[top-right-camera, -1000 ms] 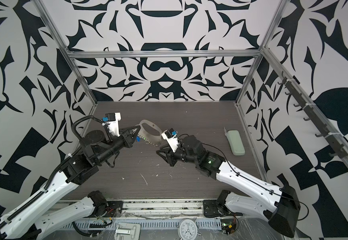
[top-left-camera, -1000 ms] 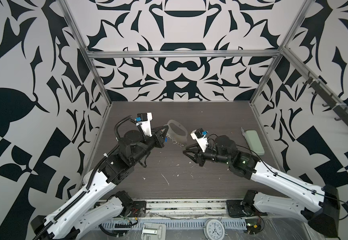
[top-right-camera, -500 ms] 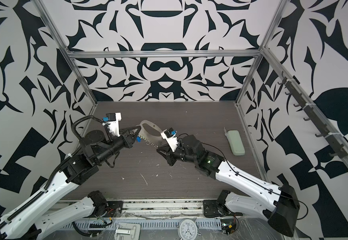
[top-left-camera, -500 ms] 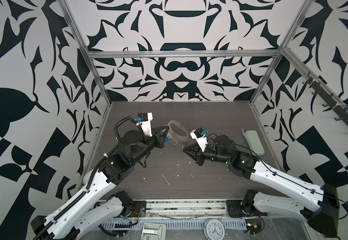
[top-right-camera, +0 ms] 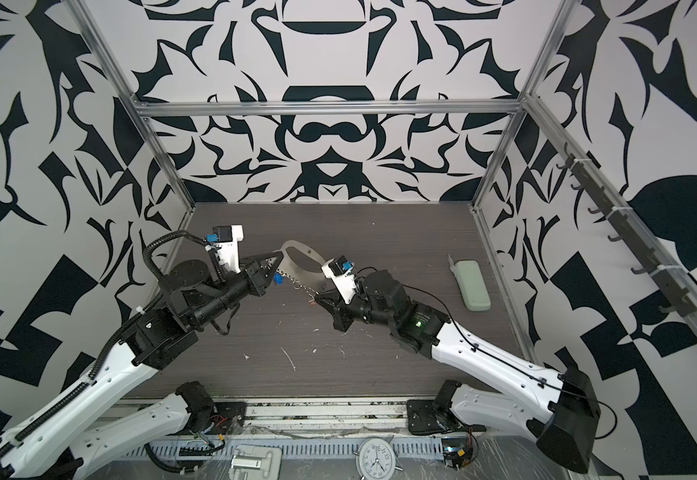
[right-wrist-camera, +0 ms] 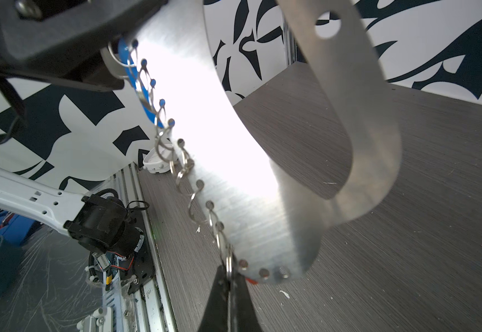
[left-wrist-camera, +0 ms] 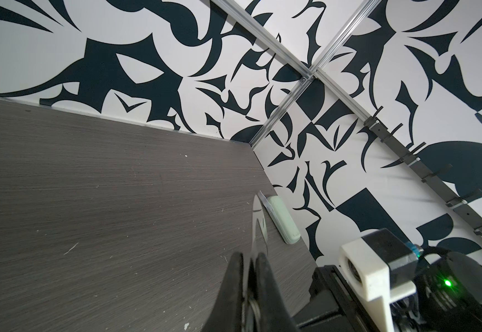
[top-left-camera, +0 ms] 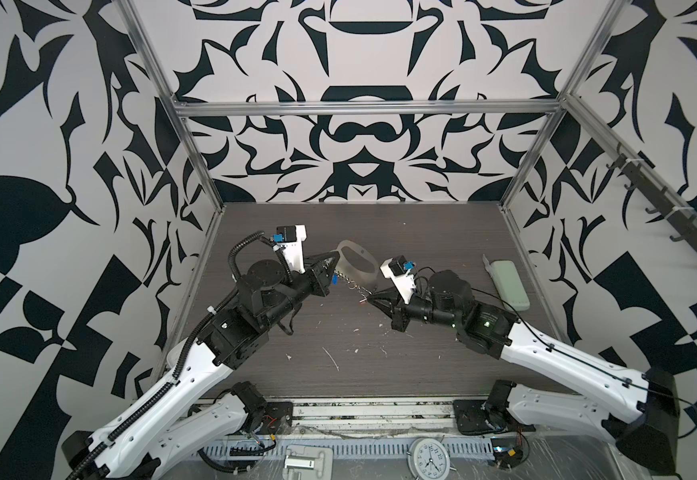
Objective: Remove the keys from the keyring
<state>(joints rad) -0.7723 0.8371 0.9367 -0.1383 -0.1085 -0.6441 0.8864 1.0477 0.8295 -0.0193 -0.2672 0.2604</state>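
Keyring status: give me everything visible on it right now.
The keyring is a flat, brushed pale-grey band bent into a D-shaped loop. It has a row of small holes along one edge, with small silver split rings linked along it. It appears held clear of the table between both hands. The left hand clamps the end by the blue tag, and the right hand pinches a ring by the red tag.

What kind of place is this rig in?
Most likely a lab robot cell for recording manipulation: black-and-white patterned walls on an aluminium frame, a left arm and a right arm mounted at the front edge of a dark wood-grain table, and a clock lying by their bases.
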